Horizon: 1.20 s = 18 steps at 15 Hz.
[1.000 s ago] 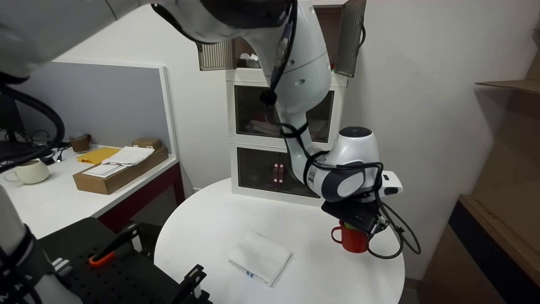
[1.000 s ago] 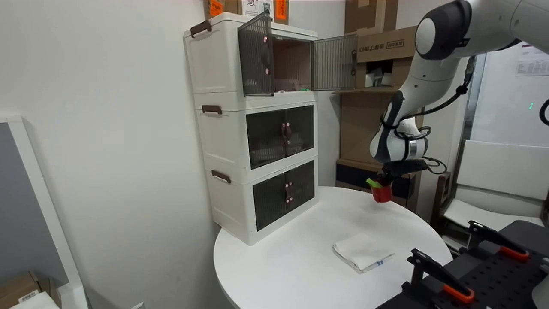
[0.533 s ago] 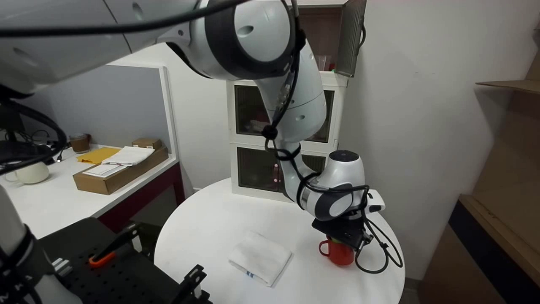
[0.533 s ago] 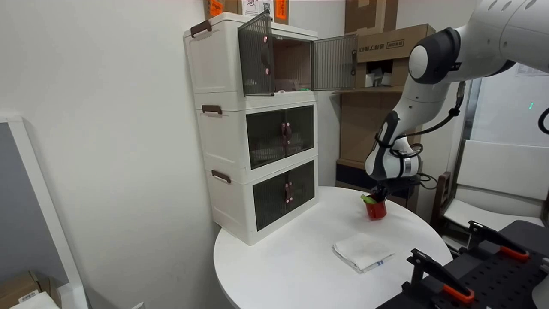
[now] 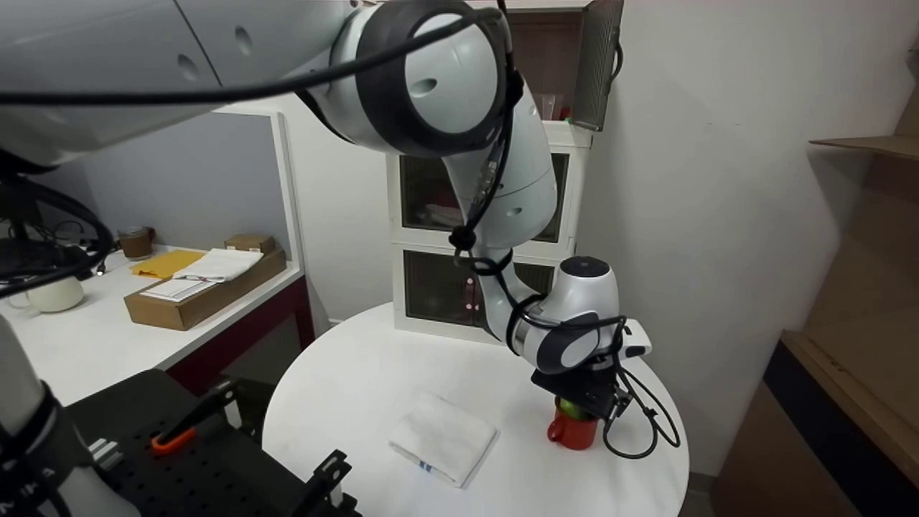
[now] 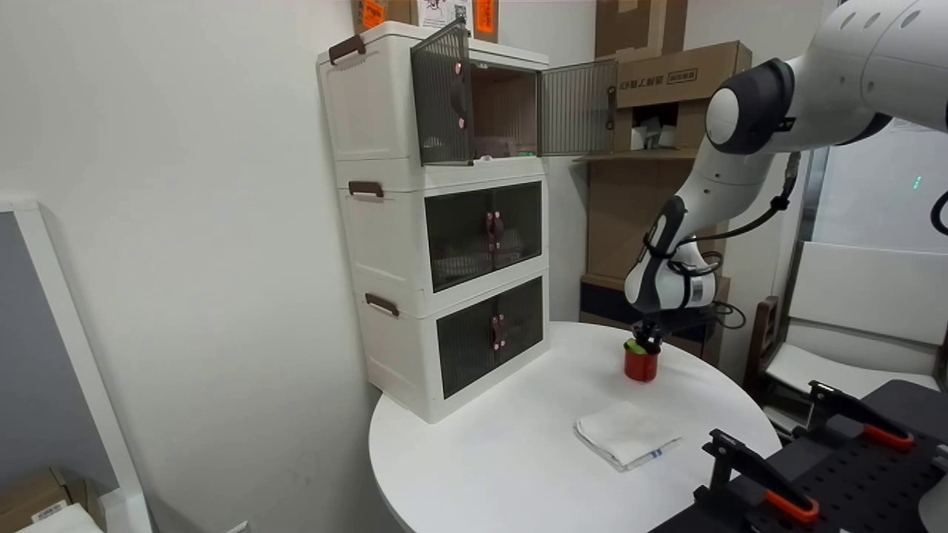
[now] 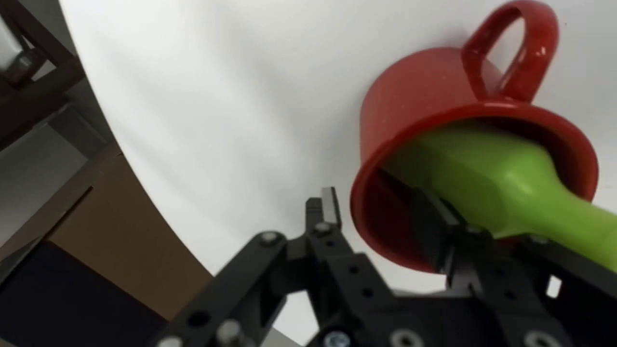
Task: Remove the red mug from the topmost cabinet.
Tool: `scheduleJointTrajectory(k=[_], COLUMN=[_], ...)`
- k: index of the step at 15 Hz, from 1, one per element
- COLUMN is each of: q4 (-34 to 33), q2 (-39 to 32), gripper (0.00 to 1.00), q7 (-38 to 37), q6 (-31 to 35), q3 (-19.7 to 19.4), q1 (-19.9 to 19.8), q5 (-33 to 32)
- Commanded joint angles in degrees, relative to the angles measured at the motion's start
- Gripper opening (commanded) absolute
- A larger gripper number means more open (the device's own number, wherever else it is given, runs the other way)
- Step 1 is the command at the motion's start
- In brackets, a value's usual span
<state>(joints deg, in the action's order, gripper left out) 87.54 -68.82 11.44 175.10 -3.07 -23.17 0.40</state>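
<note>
White round table [image 6: 489, 474]: red mug [image 6: 641, 365] set down upright, well apart from the topmost cabinet [image 6: 374, 111].

Removal is judged complete; all that seems left is backing out the gripper [image 7: 381, 217]. Its fingers [image 7: 330, 207] are spread, one within the mug's mouth beside a green object [image 7: 511, 188], the other outside its wall with a gap showing. Compared with half a second ago, the mug has lost its tilt, and in an exterior view its handle [image 5: 555, 431] has swung round partly towards the viewer.
</note>
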Motion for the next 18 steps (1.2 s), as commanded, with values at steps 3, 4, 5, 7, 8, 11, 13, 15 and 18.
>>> scheduleJointTrajectory(k=[3,4,5,7,8,11,13,15,18], q4=[1.22,2.29,3.42,4.37,4.85,6.35,8.79,11.08,16.11], q2=[6.31,8.83,12.18,17.44,20.41,29.22,35.23,40.72,49.31], gripper=[0.90,0.98,1.00,1.00,1.00,1.00,1.00,1.00,1.00], q7=[4.43,6.19,8.47,10.78,10.11,6.93,4.32,4.99,2.50], q6=[-9.25,-13.62,-18.63,-27.77,-32.63,-43.71,-50.26,-54.98,-54.59], q3=[6.54,8.00,9.77,10.71,9.62,5.79,3.11,2.71,1.67], q1=[-5.60,-6.98,-8.67,-9.75,-8.96,-5.43,-1.96,0.12,4.74], q5=[-1.75,-1.36,-0.47,1.84,2.57,2.90,1.78,2.68,2.26])
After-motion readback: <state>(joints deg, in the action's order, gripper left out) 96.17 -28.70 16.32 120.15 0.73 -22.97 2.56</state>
